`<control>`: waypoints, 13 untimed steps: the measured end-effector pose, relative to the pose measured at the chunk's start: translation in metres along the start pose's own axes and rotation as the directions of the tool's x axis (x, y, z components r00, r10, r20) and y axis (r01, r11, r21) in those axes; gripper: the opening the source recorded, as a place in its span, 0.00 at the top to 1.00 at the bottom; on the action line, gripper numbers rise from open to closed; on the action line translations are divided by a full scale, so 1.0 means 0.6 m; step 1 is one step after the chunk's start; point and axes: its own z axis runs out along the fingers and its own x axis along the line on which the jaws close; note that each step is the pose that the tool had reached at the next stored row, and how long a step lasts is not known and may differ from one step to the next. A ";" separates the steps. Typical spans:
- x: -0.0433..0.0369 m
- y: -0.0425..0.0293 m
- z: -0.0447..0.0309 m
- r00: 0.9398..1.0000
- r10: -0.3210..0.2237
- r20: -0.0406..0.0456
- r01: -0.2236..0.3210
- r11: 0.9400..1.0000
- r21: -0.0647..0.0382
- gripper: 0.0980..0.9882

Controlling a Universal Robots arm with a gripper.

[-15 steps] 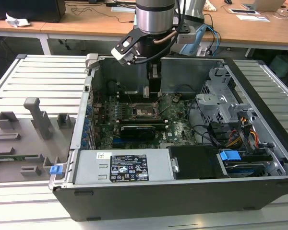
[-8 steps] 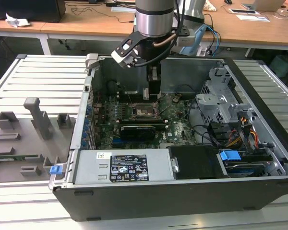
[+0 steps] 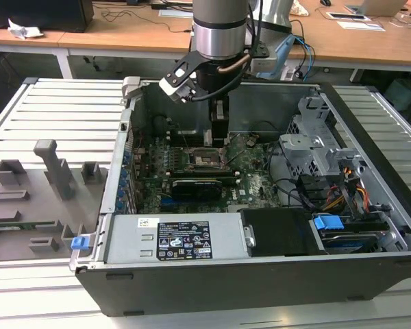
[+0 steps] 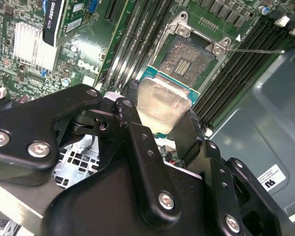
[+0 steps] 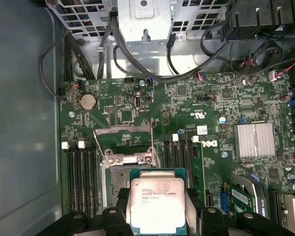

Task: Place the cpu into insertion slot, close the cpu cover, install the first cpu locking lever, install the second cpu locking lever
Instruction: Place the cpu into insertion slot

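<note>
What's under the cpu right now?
The cpu, held in the gripper, is over the open insertion slot. Part of the slot's dark centre shows; the rest is hidden beneath the cpu.

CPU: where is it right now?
In both wrist views the cpu is held in the gripper, right by the open insertion slot, memory slots flanking.

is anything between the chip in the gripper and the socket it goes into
Nothing visible does. The gripper holds the square silver-topped cpu close to the black-rimmed square insertion slot, whose dark centre lies bare. The thin silver metal cpu cover is swung open, off the slot.
</note>
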 end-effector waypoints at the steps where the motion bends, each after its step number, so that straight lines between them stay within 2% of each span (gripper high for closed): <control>1: 0.000 0.000 0.003 1.000 0.000 0.000 0.000 1.000 0.000 0.52; 13: 0.000 -0.002 0.021 1.000 0.000 0.000 0.000 1.000 0.000 0.52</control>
